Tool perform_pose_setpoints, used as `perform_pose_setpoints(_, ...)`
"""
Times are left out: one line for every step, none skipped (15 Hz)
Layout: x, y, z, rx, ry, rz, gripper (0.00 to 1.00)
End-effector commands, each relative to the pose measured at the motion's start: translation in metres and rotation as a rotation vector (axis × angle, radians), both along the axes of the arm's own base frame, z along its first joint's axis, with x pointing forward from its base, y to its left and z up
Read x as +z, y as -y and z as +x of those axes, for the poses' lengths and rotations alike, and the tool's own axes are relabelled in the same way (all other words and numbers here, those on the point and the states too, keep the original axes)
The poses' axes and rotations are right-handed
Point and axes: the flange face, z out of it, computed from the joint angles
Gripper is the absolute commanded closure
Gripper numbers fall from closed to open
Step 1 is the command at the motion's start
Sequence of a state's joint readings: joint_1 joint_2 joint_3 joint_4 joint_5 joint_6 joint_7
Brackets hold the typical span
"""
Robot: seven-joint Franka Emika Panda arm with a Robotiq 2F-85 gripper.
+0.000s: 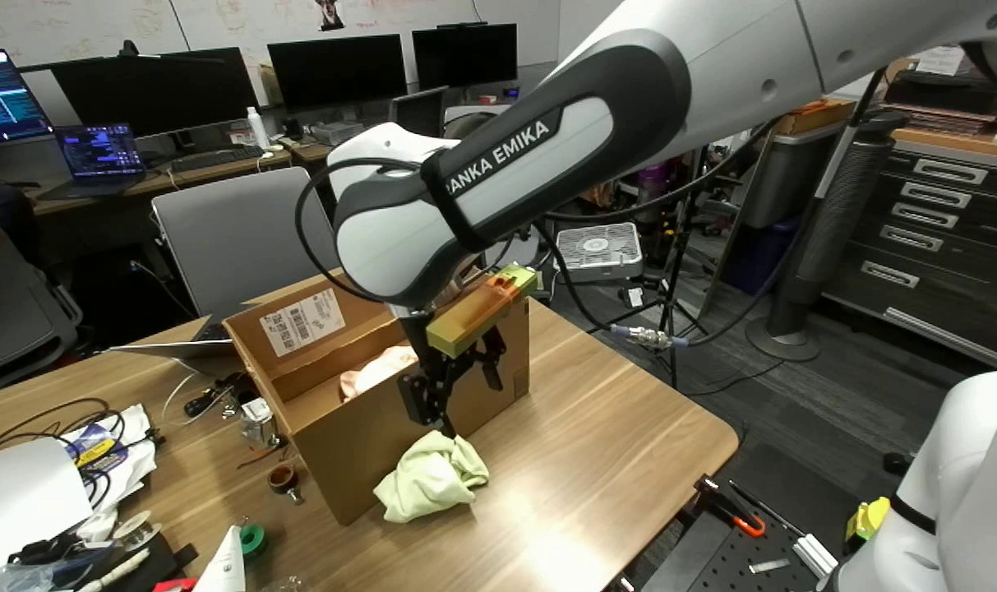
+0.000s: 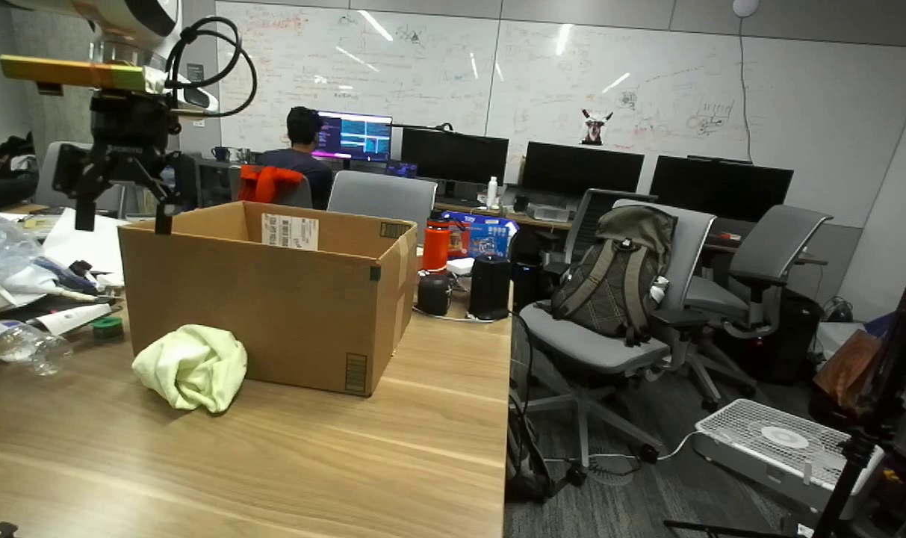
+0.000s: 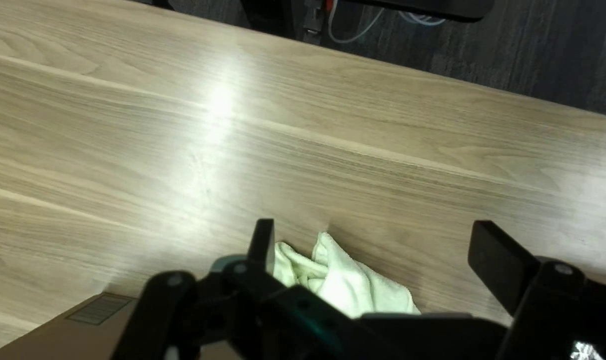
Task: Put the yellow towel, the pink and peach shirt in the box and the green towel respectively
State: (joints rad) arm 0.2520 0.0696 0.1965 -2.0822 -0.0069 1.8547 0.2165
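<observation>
A crumpled pale green towel point(image 1: 432, 481) lies on the table against the outside of the open cardboard box point(image 1: 358, 456). The towel point(image 2: 193, 368) and the box point(image 2: 273, 314) also show in an exterior view. Pink-peach cloth point(image 1: 390, 367) lies inside the box, partly hidden by its wall. The yellow towel is the pale green one. My gripper point(image 1: 472, 403) is open and empty, above the towel beside the box's wall; it also shows in an exterior view point(image 2: 124, 220). In the wrist view the towel point(image 3: 350, 287) appears between the open fingers point(image 3: 372, 235), below them, with the box corner point(image 3: 68, 330) at lower left.
Cables, papers point(image 1: 128, 460) and tools clutter the table at one end of the box. A green tape roll point(image 1: 252, 539) and a plastic bottle point(image 2: 27, 344) stand near it. An orange bottle point(image 2: 435, 243) and a black speaker point(image 2: 490, 288) stand behind the box.
</observation>
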Motion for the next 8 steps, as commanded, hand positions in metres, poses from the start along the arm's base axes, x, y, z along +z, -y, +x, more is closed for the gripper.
perform_pose_setpoints(-0.020, -0.008, -0.001, 0.022, 0.004, 0.052, 0.00)
perform_pose_setpoints(-0.029, -0.011, -0.001, 0.026, 0.004, 0.059, 0.00)
perform_pose_setpoints(-0.038, -0.013, -0.002, 0.028, 0.007, 0.064, 0.00)
perform_pose_setpoints(-0.048, -0.016, -0.002, 0.030, 0.007, 0.071, 0.00)
perform_pose_setpoints(-0.057, -0.019, -0.002, 0.031, 0.006, 0.076, 0.00)
perform_pose_setpoints(-0.067, -0.021, -0.002, 0.033, 0.010, 0.078, 0.00)
perform_pose_setpoints(-0.076, -0.024, -0.002, 0.034, 0.012, 0.082, 0.00)
perform_pose_setpoints(-0.084, -0.025, -0.002, 0.036, 0.016, 0.086, 0.00)
